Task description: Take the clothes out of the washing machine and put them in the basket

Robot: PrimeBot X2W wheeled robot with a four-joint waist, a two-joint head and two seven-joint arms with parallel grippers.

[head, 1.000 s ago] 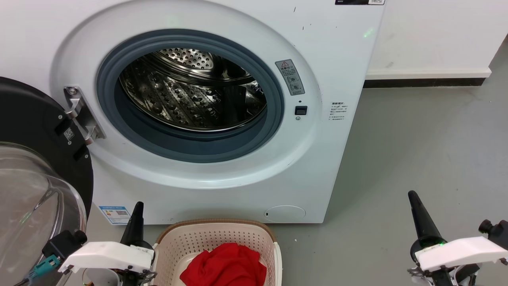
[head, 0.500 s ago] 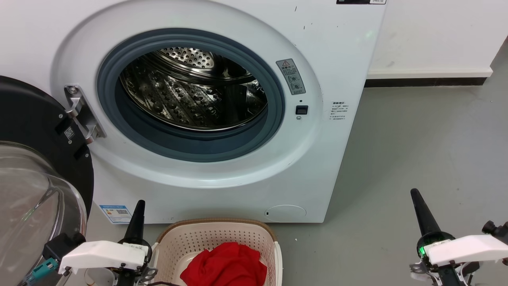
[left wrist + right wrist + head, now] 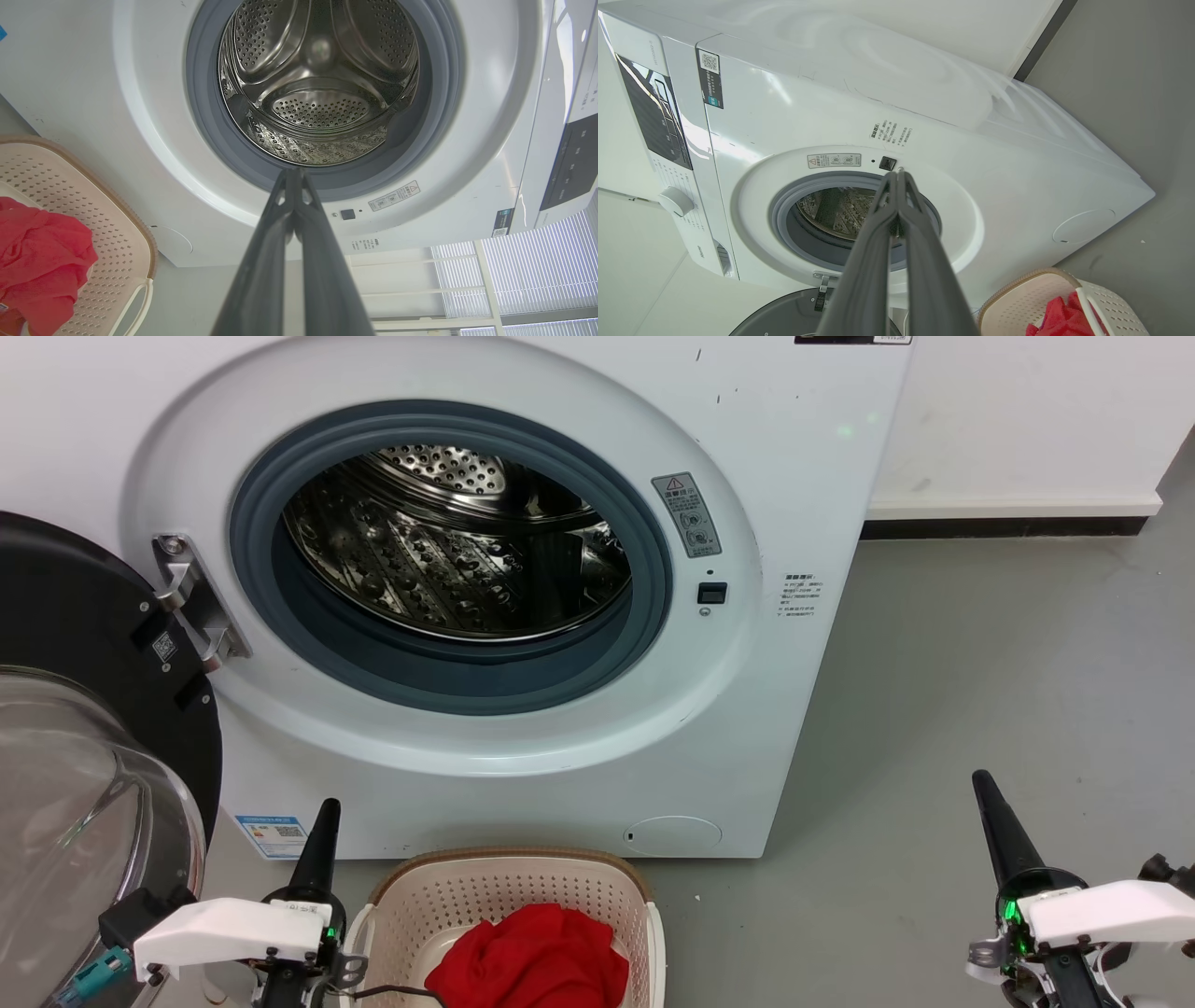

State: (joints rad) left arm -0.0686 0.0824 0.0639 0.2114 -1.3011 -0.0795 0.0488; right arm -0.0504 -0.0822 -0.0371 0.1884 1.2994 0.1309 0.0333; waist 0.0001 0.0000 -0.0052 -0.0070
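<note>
Your left gripper (image 3: pixel 326 812) stands at the lower left of the head view, both fingers pressed together on nothing, pointing up. Your right gripper (image 3: pixel 982 789) stands at the lower right, likewise closed and empty, leaning slightly left. The left wrist housing (image 3: pixel 229 929) and right wrist housing (image 3: pixel 1111 910) lie roughly level. A green light (image 3: pixel 1008 905) glows at the right wrist.

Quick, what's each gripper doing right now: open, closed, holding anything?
Left gripper: closed, fingers pressed together, holding nothing.
Right gripper: closed, fingers pressed together, holding nothing.
</note>
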